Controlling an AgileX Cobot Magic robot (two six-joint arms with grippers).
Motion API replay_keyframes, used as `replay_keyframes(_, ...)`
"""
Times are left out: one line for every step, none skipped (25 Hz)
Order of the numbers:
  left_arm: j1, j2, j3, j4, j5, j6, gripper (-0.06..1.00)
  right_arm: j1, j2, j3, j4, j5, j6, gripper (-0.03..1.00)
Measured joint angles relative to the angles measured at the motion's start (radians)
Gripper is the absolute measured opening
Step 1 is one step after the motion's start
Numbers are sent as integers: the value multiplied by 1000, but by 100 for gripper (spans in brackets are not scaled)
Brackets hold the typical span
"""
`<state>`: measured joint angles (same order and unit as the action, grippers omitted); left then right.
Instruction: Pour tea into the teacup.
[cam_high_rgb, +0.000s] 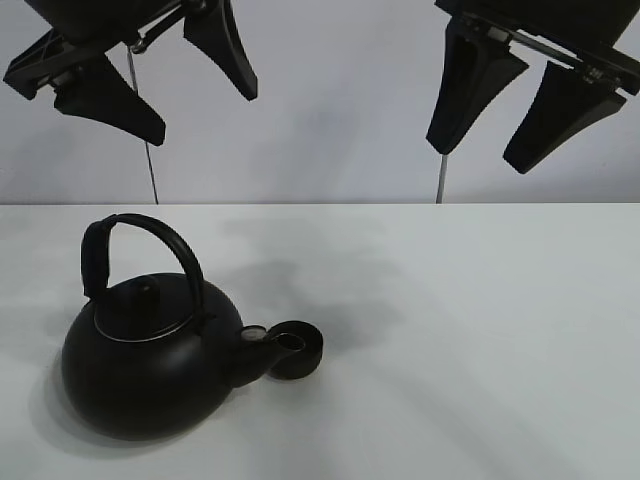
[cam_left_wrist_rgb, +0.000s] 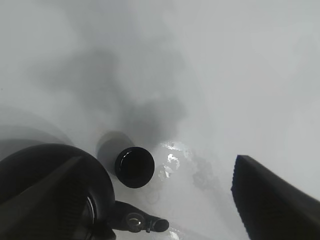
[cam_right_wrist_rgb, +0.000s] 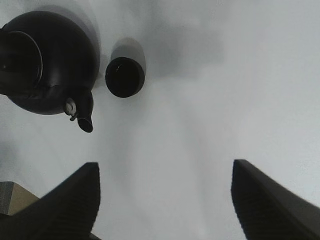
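The small matte-black teacup (cam_high_rgb: 297, 352) stands upright on the white table, right next to the spout of a big round black kettle (cam_high_rgb: 150, 365) with an arched handle. The spout tip partly hides the cup in the high view. The cup also shows in the left wrist view (cam_left_wrist_rgb: 135, 166) and the right wrist view (cam_right_wrist_rgb: 125, 76), beside the kettle (cam_left_wrist_rgb: 45, 190) (cam_right_wrist_rgb: 45, 60). My left gripper (cam_high_rgb: 200, 112) (cam_left_wrist_rgb: 160, 162) is open and empty, high above the kettle. My right gripper (cam_high_rgb: 478, 155) (cam_right_wrist_rgb: 165, 167) is open and empty, high above the table's right side.
The white table (cam_high_rgb: 450, 330) stretches right of the cup. Small wet spots (cam_left_wrist_rgb: 172, 160) lie on the table beside the cup. A tan edge (cam_right_wrist_rgb: 10, 200) shows at one corner of the right wrist view. Two thin rods stand at the table's back edge.
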<state>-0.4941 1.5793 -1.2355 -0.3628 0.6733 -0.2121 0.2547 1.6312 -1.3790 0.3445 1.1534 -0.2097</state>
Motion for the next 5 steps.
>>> replay_keyframes(0,0,0,0,0,0,57,0,0,0,0,0,0,51)
replay_keyframes(0,0,0,0,0,0,57,0,0,0,0,0,0,51)
replay_keyframes(0,0,0,0,0,0,57,0,0,0,0,0,0,51)
replay_keyframes(0,0,0,0,0,0,57,0,0,0,0,0,0,51)
replay_keyframes(0,0,0,0,0,0,57,0,0,0,0,0,0,51)
